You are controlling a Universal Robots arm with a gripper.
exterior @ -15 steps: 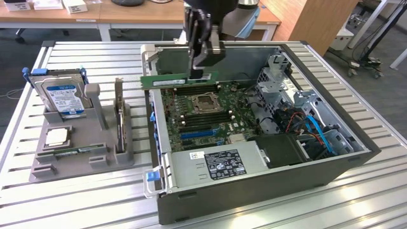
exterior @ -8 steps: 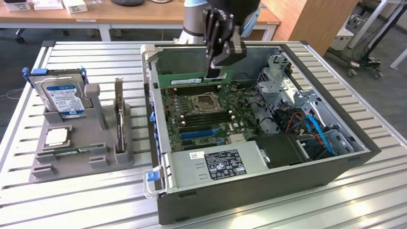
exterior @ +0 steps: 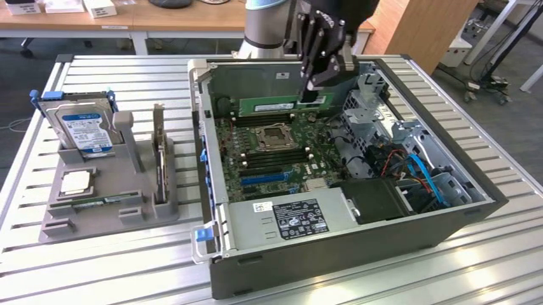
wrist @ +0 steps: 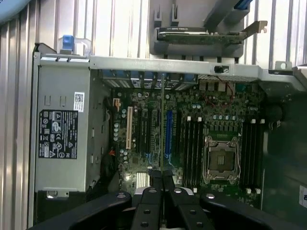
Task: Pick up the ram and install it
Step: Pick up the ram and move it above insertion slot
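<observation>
The ram (exterior: pixel 267 105) is a long green stick with a white label. It hangs level above the motherboard at the far side of the open computer case (exterior: pixel 475 213). My gripper (exterior: pixel 311 96) comes down from above and is shut on the stick's end towards the exterior view's right. In the wrist view the ram (wrist: pixel 162 124) appears edge-on as a thin line running out from my gripper (wrist: pixel 162 181) over the board. The black memory slots (exterior: pixel 273 156) lie beside the processor socket (exterior: pixel 273 135), below and nearer than the stick.
The silver power supply (exterior: pixel 288 219) fills the case's near corner, with cables and drive cages (exterior: pixel 398 159) on the exterior view's right. Left of the case, a grey fixture (exterior: pixel 102 210) holds a hard drive (exterior: pixel 85 130), an upright expansion card (exterior: pixel 159 152) and a square chip (exterior: pixel 76 182).
</observation>
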